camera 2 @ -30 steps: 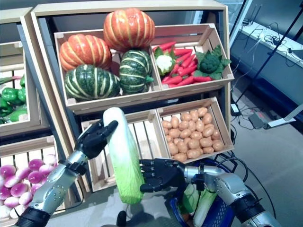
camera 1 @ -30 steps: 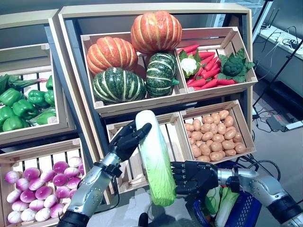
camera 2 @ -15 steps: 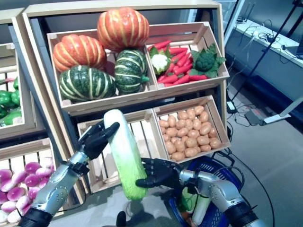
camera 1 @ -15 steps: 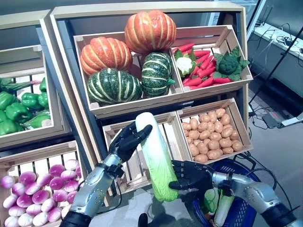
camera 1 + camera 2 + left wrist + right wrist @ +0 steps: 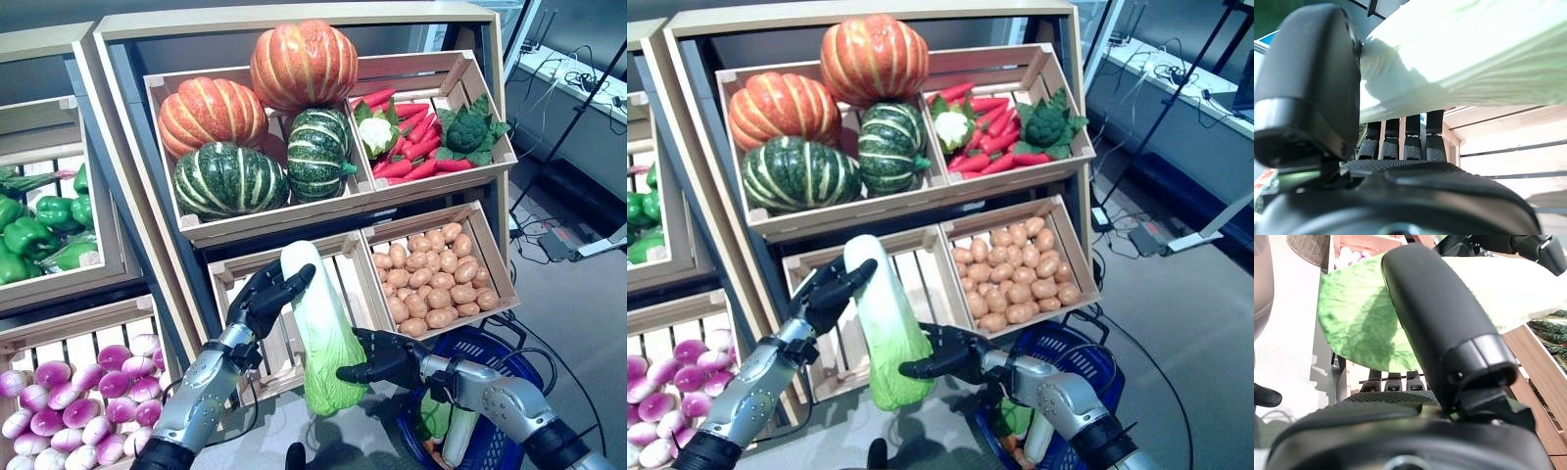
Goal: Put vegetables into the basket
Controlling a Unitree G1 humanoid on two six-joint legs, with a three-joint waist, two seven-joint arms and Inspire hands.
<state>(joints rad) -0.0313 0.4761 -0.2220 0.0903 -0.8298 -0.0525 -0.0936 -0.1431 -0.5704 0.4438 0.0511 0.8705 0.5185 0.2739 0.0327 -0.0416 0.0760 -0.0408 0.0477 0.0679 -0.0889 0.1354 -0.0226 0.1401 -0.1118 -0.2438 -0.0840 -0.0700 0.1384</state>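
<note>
Holding a long napa cabbage [image 5: 319,328] takes both hands, so it's held at two spots: the left hand [image 5: 265,297] is curled round the white stalk end up top, the right hand [image 5: 384,356] is open against the leafy green end below. That keeps the cabbage nearly upright and stops it swinging. It's held in front of the empty wooden crate [image 5: 257,284], not yet over the blue basket [image 5: 509,352], which sits low to the right with some greens already inside. Probably mid-carry, with a swing toward the basket needed.
</note>
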